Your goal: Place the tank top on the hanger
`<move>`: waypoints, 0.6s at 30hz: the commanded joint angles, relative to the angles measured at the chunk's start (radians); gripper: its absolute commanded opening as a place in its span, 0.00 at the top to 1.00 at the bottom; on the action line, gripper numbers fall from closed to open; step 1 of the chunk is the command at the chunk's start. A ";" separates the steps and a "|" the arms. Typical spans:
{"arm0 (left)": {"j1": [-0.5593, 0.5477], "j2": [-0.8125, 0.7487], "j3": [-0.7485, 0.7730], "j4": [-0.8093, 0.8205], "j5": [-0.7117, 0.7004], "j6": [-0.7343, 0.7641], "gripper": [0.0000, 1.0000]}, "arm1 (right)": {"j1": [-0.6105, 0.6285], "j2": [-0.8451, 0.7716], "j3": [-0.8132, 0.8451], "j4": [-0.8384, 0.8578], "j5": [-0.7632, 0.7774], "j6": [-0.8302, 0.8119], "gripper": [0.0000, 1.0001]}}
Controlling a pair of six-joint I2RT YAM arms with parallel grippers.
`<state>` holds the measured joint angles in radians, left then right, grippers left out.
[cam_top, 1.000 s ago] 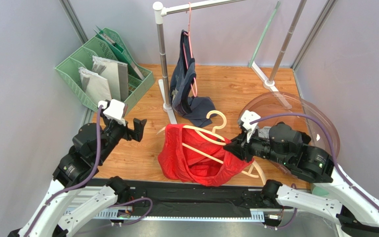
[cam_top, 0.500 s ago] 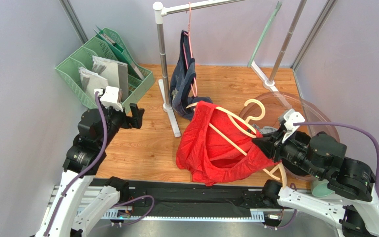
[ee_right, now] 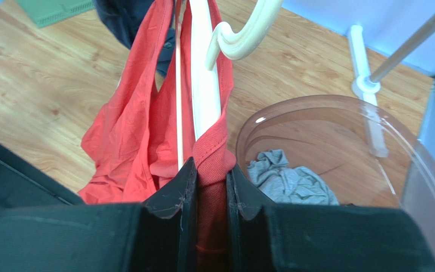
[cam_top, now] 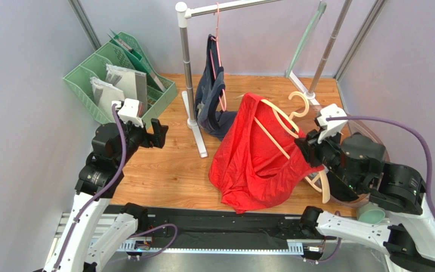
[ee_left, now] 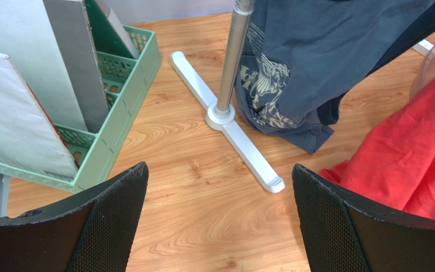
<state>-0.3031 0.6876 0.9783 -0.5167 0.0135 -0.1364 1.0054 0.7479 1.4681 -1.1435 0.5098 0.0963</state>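
1. Grey walls close in a wooden surface (cam_top: 168, 170). A metal clothes rail (cam_top: 187, 68) stands at its far edge, with a navy top (cam_top: 214, 96) hanging from it on a thin pink hanger (cam_top: 220, 51).
2. The tank top (cam_top: 254, 164) hangs in the air over the right half of the surface. Its top edge is toward the far edge and its loose lower folds sag toward the near edge.
3. A mint green file rack (cam_top: 117, 73) sits in the far left corner. A clear round tub (cam_top: 373, 141) sits at the right edge, partly hidden by the right arm, with a small grey cloth (ee_right: 290, 178) inside.
4. The hanger (cam_top: 285, 122) lies aslant against the red fabric, its hook pointing to the far right corner. Its far shoulder looks tucked under the fabric, and its near shoulder runs into the right claw (ee_right: 208, 175).
5. The right claw is pinched nearly closed on red fabric wrapped over that near shoulder. It carries garment and hanger together.
6. The left claw (ee_left: 220, 226) is spread wide and holds nothing. It hovers over the left half of the surface, well apart from the tank top.
7. Step in hand, as I judge it: the top is partly threaded, bunched and lopsided, and not yet seated on both shoulders.
8. The next move probably calls for the left claw to cross over, take the slack fabric and draw it square along the hanger. The right claw should keep its grip meanwhile; the thin cloth could slip off.
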 commanded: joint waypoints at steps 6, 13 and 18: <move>0.016 -0.017 -0.016 0.044 0.040 0.001 0.01 | -0.005 0.172 0.187 0.143 0.177 -0.082 1.00; 0.021 -0.031 -0.030 0.046 0.054 0.001 0.01 | -0.207 0.370 0.382 0.175 -0.031 -0.093 1.00; 0.025 -0.042 -0.032 0.044 0.060 0.011 0.01 | -0.310 0.526 0.533 0.186 -0.097 -0.092 1.00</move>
<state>-0.2890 0.6594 0.9485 -0.5045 0.0528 -0.1333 0.7475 1.2034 1.8805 -1.0565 0.4889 0.0246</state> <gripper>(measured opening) 0.990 0.182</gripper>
